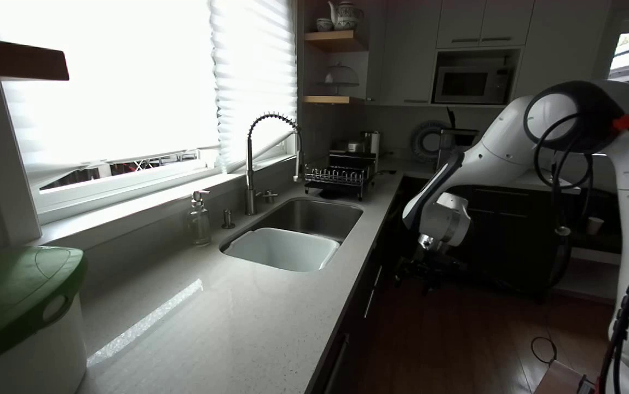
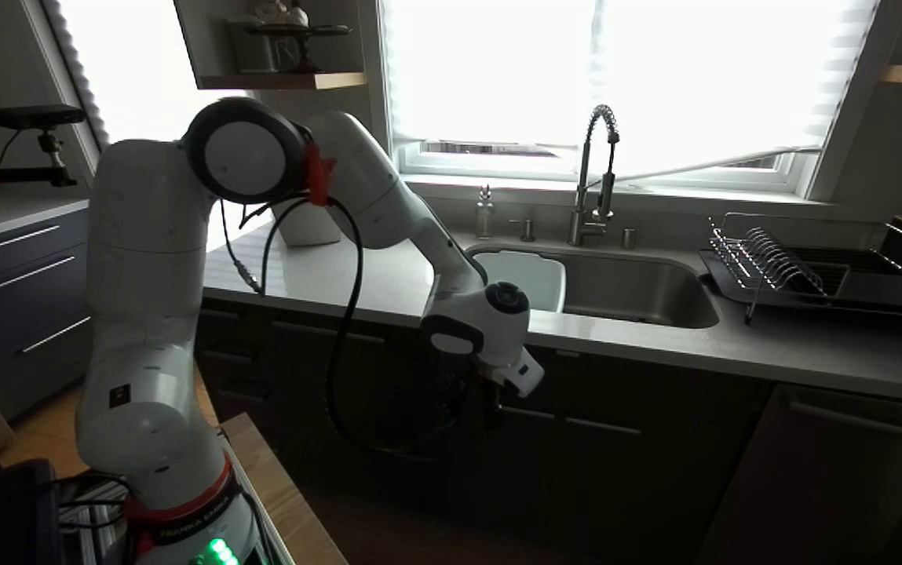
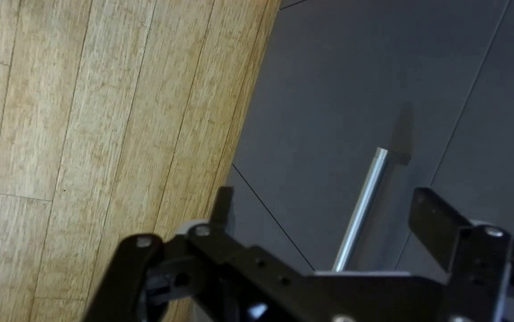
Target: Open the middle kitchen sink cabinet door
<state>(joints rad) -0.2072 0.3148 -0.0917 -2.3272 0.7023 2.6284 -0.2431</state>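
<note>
Tool [image 3: 323,194]: nearest the lens, its black body along the bottom of the wrist view; fingers spread wide apart, nothing held between them.
Cabinet door [image 3: 350,103]: straight ahead of the tool, dark grey, across the middle and upper right of the wrist view; thin seams at its edges, looks closed.
Handle [image 3: 360,210]: straight metal bar on that door, right of centre, slanting from upper right to lower left; in the frame it lies between the fingers, closer to the right-hand one. How far ahead it sits cannot be judged; its lower end is hidden behind the tool.
Cabinet fronts [image 2: 615,486]: under the sink, lower middle of an exterior view, very dim; which of them the wrist view faces cannot be told. The tool is a dark shape against dark in both exterior views.
Sink [image 2: 631,290]: steel, right of centre, set in the worktop [image 1: 259,317]; a pale tub [image 2: 533,271] stands in its left part, partly covered by the arm.
Arm [image 2: 246,157]: base at lower left, high elbow, forearm sloping down to the right, wrist below the worktop's edge; elsewhere the right edge of the frame cuts it off.
</note>
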